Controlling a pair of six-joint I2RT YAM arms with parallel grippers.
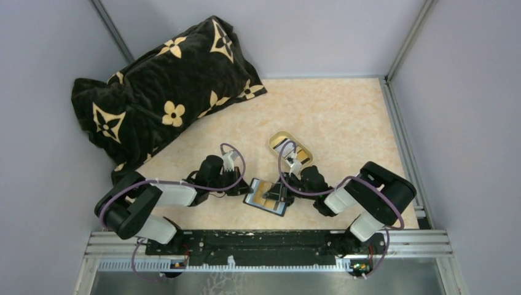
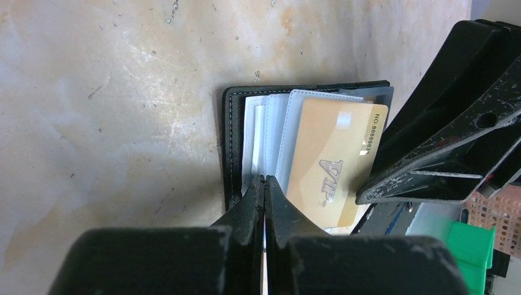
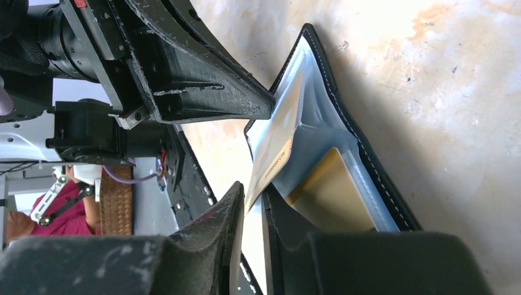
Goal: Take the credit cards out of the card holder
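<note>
The left gripper [image 2: 264,184] sits at the card holder's left edge, its fingers closed tight together with nothing between them. Their tips press on that edge, and I judge they pin the holder down. The card holder [image 1: 266,198] itself lies open on the table [image 1: 344,123], just beyond the arm bases.

At the holder's right side the right gripper [image 3: 252,195] stands narrow, with the free end of an orange-yellow credit card [image 2: 332,163] between its fingers. I cannot tell whether they already bite. That card sticks partly out of the holder's clear sleeves [image 2: 273,123], and a second orange-yellow card [image 3: 325,193] sits deeper in a pocket.

The card looks light, thin, stiff and slick. It is best pinched flat across its exposed short end and drawn straight along the sleeve. The holder looks light and floppy and would likely ride up with the card unless held.

Just beyond the holder lies a gold-rimmed oval tray [image 1: 290,147]. Far beyond it, to the left, is a black flowered pillow [image 1: 166,92].
</note>
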